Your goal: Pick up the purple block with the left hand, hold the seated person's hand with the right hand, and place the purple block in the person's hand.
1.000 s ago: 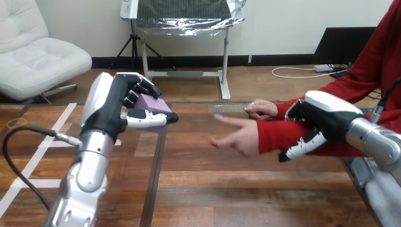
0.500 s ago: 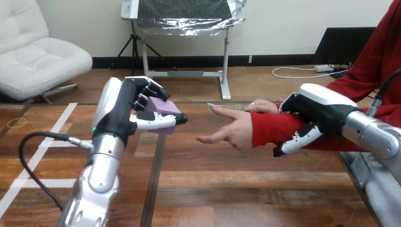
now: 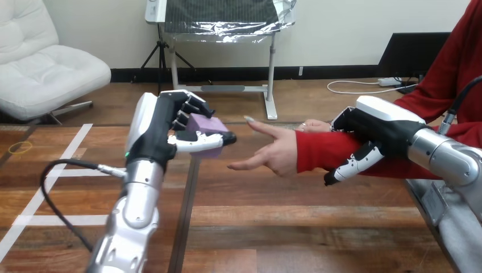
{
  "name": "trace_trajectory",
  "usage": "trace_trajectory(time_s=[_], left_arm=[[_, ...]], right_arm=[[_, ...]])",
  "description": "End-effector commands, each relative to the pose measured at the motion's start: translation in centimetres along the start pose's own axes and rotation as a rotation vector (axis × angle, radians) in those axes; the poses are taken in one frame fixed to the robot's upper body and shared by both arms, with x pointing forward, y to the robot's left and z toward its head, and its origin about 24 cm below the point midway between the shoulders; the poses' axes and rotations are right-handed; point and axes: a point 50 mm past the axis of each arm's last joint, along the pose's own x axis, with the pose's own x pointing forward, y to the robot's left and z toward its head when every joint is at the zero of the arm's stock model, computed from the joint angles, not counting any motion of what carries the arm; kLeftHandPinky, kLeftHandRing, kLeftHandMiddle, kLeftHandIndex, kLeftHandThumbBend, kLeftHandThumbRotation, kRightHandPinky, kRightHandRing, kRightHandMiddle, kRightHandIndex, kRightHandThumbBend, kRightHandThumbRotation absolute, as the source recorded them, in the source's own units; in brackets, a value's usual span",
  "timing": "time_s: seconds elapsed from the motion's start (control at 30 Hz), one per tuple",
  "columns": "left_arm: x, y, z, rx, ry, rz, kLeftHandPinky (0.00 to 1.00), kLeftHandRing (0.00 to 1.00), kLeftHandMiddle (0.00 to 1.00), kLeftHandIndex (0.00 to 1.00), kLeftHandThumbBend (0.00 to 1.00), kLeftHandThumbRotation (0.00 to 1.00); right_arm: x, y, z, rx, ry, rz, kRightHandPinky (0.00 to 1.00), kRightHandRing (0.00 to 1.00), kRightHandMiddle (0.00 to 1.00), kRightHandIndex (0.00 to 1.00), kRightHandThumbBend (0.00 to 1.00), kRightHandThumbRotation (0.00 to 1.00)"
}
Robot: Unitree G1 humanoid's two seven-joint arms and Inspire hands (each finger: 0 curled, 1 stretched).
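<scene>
Support is given to the person's forearm (image 3: pixel 325 151), clasped by the right hand (image 3: pixel 379 134), seemingly to steady the person's hand (image 3: pixel 271 157); the purple block (image 3: pixel 207 123) is gripped in the raised left hand (image 3: pixel 160 136), near it.

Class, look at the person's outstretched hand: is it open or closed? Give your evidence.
Open: the person's outstretched hand has its fingers extended and spread, with nothing in it.
</scene>
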Motion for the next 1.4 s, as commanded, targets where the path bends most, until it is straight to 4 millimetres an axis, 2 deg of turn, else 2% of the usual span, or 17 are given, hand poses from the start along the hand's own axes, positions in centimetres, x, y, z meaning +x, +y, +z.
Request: trace_trajectory(time_s=[0.0,0.57,0.93,1.37], left_arm=[[2.0,-0.3,3.2,-0.061,-0.111,0.031,0.36,0.39,0.43,0.43,0.77,0.00],[2.9,-3.4,3.4,-0.195,-0.098,-0.015,0.38,0.40,0.44,0.44,0.76,0.00],[3.4,-5.2,3.9,-0.256,-0.085,-0.067,0.38,0.40,0.44,0.44,0.78,0.00],[3.3,-7.7,4.6,-0.307,-0.051,-0.140,0.39,0.41,0.44,0.44,0.79,0.00]], right_arm=[[0.7,-1.6,2.2,0.025,-0.098,-0.066,0.30,0.32,0.36,0.38,0.90,0.21],[1.2,-1.3,3.4,-0.007,-0.123,-0.081,0.28,0.29,0.34,0.35,0.91,0.21],[1.5,-1.0,3.7,-0.005,-0.124,-0.078,0.27,0.29,0.33,0.34,0.92,0.24],[1.5,-0.8,4.1,0.002,-0.115,-0.072,0.27,0.29,0.33,0.34,0.92,0.25]])
